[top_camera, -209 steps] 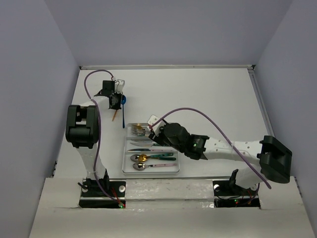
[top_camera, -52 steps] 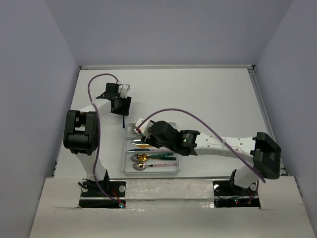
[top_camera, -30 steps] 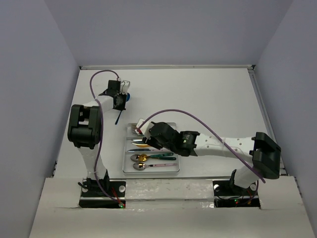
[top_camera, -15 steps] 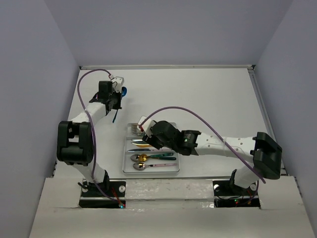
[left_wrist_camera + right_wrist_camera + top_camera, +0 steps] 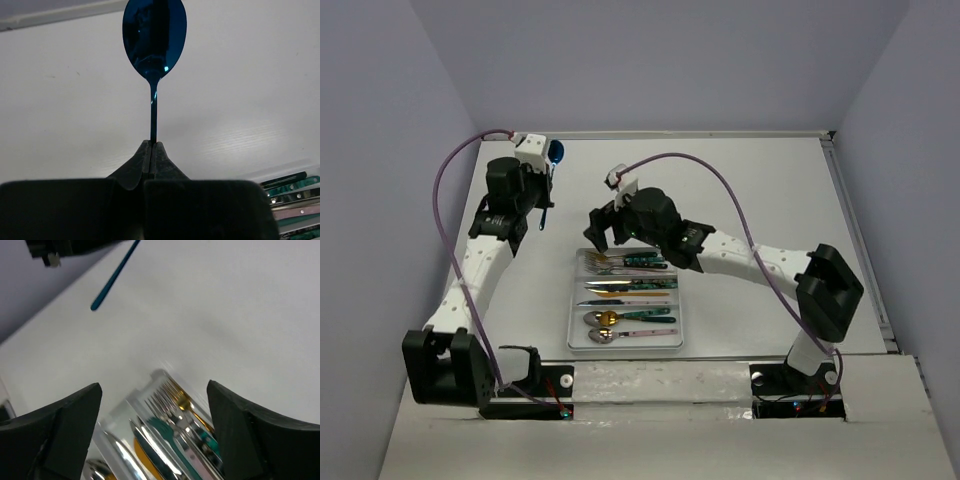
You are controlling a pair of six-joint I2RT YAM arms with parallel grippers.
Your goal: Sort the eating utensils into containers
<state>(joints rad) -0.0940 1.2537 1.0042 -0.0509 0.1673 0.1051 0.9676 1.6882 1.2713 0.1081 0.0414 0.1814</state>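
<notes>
My left gripper [image 5: 544, 185] is raised over the far left of the table, shut on the thin handle of a blue spoon [image 5: 554, 153]. In the left wrist view the fingers [image 5: 151, 150] pinch the handle and the blue bowl [image 5: 154, 37] stands straight above them. My right gripper [image 5: 603, 232] is open and empty above the far left end of the white tray [image 5: 571, 322]. The right wrist view shows silver, gold and teal forks [image 5: 172, 405] in the tray [image 5: 150, 376] between the spread fingers [image 5: 75, 425]. Knives [image 5: 620, 290] fill the middle compartment and spoons [image 5: 620, 325] the near one.
The blue spoon's handle end [image 5: 107, 287] hangs in the air at the top left of the right wrist view, apart from my right gripper. Teal and black handle ends [image 5: 287, 180] in the tray show at the left wrist view's lower right. Grey walls enclose the table.
My right gripper has risen a little higher above the tray and moved back to its far edge, jaws open. My left arm has raised the blue spoon higher and further back.
</notes>
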